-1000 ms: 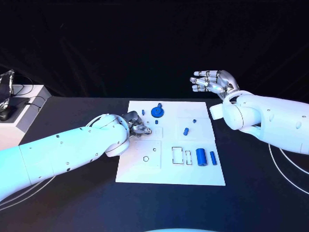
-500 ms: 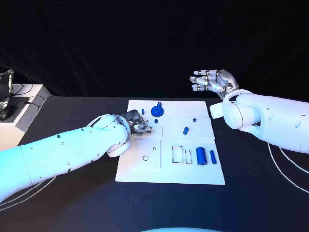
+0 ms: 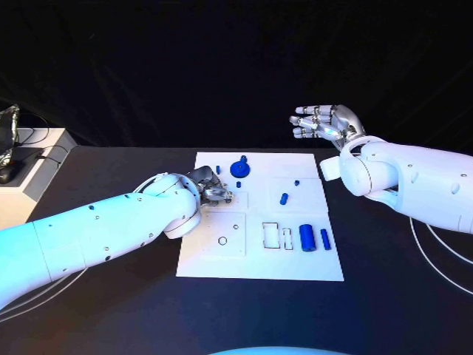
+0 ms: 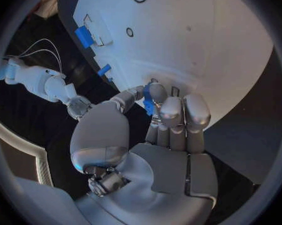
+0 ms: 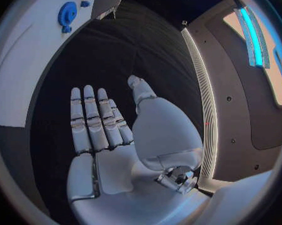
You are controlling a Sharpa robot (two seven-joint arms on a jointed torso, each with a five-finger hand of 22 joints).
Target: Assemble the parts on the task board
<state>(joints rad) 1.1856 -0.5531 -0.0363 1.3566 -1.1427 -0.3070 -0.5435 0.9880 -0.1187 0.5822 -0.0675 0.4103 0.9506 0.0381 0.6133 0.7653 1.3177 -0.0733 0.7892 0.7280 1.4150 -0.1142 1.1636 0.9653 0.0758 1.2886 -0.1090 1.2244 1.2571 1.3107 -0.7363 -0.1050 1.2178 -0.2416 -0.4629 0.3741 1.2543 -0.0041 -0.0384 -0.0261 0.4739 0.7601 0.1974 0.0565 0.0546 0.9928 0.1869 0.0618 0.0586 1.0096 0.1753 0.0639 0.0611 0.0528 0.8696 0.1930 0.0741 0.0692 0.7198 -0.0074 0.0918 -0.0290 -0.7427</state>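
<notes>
The left robot hand [image 4: 160, 135] pinches a small blue plastic part [image 4: 148, 106] just over the left side of the flat white task board [image 3: 260, 259]; seating it comes next, needing careful alignment. The right robot hand [image 3: 326, 123] hangs open, well apart.

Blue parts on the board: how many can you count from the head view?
8 at least: gear at the far edge, four small pieces mid-board, two cylinders at the near right, one pinched in the left hand. Others may be hidden under it.
</notes>
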